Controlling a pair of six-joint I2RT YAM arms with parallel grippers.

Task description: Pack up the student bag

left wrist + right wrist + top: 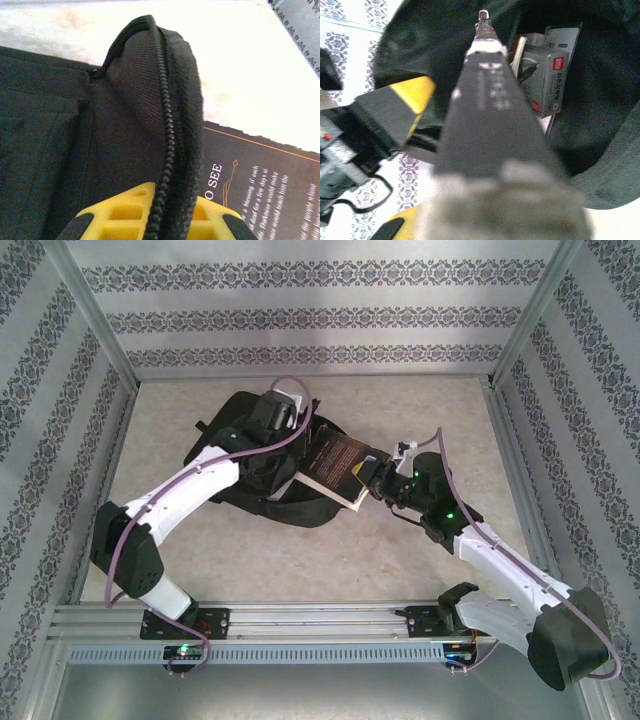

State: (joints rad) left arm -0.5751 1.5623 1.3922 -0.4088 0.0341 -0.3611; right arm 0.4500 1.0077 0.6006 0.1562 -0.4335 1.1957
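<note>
Left claw (160, 222) pinches student bag (50, 130) rim; right claw (378, 478) pinches dark book (335, 465).

dark book (492, 125): near end blurred, print unreadable.
student bag (300, 508): largely hidden under left arm (190, 490).
grey box (545, 75): label partly legible.

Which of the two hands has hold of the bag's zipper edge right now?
The left hand: the zipper edge of the bag runs up between its yellow fingers. The right hand holds the dark book instead, at the bag's opening.
</note>
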